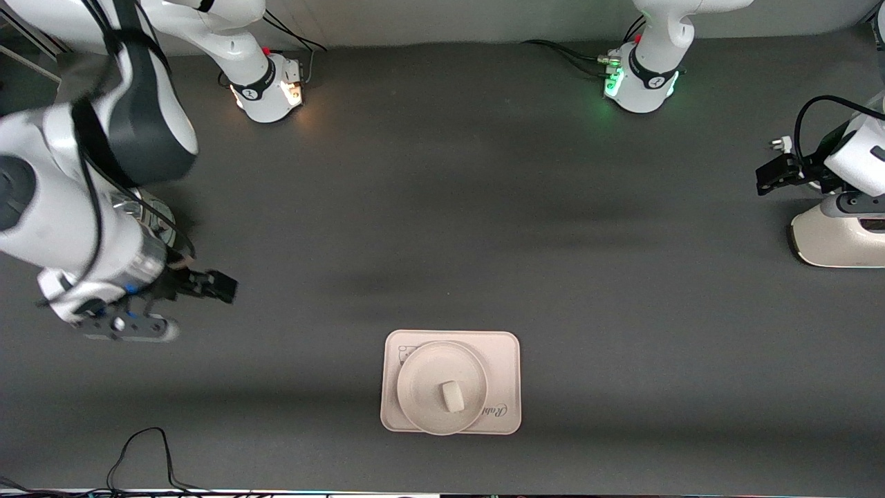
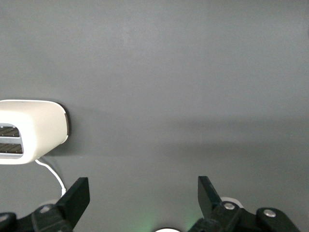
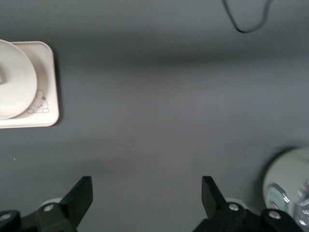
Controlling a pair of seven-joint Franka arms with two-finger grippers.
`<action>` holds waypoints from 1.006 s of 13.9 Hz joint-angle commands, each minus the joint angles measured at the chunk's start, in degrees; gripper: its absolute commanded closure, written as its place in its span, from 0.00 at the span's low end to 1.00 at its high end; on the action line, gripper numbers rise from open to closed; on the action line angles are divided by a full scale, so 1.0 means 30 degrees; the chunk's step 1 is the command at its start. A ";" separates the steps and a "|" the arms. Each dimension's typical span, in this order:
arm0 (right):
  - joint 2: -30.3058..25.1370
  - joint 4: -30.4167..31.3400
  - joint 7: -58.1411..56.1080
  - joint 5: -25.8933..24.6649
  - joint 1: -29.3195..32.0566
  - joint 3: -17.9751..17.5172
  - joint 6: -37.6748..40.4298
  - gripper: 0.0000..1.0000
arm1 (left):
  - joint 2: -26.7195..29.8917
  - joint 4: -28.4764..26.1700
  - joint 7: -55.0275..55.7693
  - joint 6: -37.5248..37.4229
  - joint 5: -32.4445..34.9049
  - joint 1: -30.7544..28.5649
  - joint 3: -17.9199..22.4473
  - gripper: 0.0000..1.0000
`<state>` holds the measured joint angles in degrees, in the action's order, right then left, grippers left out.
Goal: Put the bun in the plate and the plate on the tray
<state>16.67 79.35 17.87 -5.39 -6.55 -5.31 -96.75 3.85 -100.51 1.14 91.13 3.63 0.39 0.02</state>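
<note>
The small white bun (image 1: pixel 451 396) lies in the round cream plate (image 1: pixel 422 387). The plate rests on the cream rectangular tray (image 1: pixel 503 360), near the table's front edge at its middle. The tray (image 3: pixel 48 82) and the plate (image 3: pixel 17 79) also show in the right wrist view. My right gripper (image 1: pixel 128 330) (image 3: pixel 147 193) is open and empty over bare table at the right arm's end, well apart from the tray. My left gripper (image 1: pixel 854 204) (image 2: pixel 143 193) is open and empty over the left arm's end of the table.
A white toaster-like appliance (image 1: pixel 830 238) (image 2: pixel 34 130) stands under the left arm. A pale green round device (image 1: pixel 148 207) (image 3: pixel 287 179) sits under the right arm. A black cable (image 1: pixel 138 449) (image 3: pixel 246 21) loops at the front edge. Dark mat surrounds the tray.
</note>
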 commanded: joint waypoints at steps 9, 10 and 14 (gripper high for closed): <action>-0.5732 0.4955 -0.4491 0.2619 0.0102 0.3732 0.0933 0.00 | -0.0140 0.0924 0.0528 -0.0816 -0.0040 -0.1243 -0.0825 0.00; -0.5762 0.4926 -0.4491 0.2619 0.0102 0.3906 0.0933 0.00 | -0.0140 0.0953 0.0470 -0.0816 -0.0039 -0.1243 -0.0913 0.00; -0.5762 0.4780 -0.3703 0.2385 0.0102 0.4201 0.0874 0.00 | -0.0169 0.1069 0.0381 -0.1137 -0.0069 -0.1243 -0.0914 0.00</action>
<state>0.53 92.95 5.34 1.49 -5.96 6.92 -94.13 3.82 -98.98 2.32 89.60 3.63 -2.57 -2.05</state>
